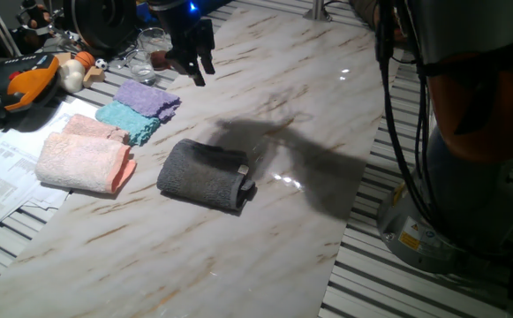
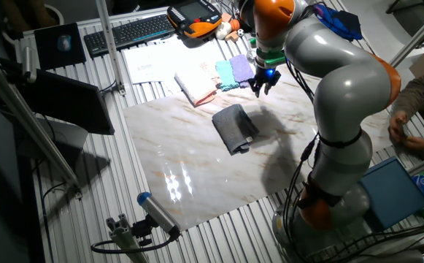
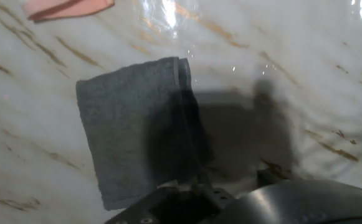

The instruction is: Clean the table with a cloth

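Note:
The dark grey folded cloth (image 1: 205, 174) lies flat near the middle of the white marble-look table (image 1: 238, 256). It also shows in the other fixed view (image 2: 233, 128) and in the hand view (image 3: 131, 124), with its light tag at one edge. My gripper (image 1: 196, 64) hangs above the table's far end, beyond the cloth and apart from it, near the purple cloth. Its fingers look spread and hold nothing. It also shows in the other fixed view (image 2: 261, 86). The fingertips do not show in the hand view.
A pink folded towel (image 1: 84, 159), a teal cloth (image 1: 131, 119) and a purple cloth (image 1: 147, 97) lie along the table's left edge. A glass (image 1: 150, 44), an orange pendant (image 1: 26, 84) and papers sit beyond. The robot base (image 1: 468, 177) stands at the right.

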Tool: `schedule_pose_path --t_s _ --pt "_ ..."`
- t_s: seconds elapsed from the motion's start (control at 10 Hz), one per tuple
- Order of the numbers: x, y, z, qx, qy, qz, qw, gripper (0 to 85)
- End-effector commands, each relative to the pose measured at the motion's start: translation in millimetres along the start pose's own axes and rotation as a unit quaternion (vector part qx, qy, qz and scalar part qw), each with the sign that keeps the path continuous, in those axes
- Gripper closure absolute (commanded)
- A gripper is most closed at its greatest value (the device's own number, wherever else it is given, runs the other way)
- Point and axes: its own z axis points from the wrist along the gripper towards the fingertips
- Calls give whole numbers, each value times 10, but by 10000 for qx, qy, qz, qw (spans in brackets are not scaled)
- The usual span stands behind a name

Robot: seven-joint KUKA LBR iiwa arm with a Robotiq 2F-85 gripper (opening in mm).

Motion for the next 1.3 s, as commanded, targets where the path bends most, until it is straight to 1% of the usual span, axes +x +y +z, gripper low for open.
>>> schedule_pose_path --t_s 0.0,0.5,0.7,0.9,1.0,1.1,1.2 --pt "1 0 4 0 4 -18 10000 850" --pt "2 -1 4 -14 -12 -67 10000 850" --pt "2 -2 4 -36 -142 43 9999 850" --pt "5 -6 6 -79 -159 -81 9998 850" --pt "5 -6 6 -151 -299 -94 9994 850" --pt "5 -6 6 -314 -509 -88 9982 850" --pt "5 -6 6 -391 -449 -111 9982 850"
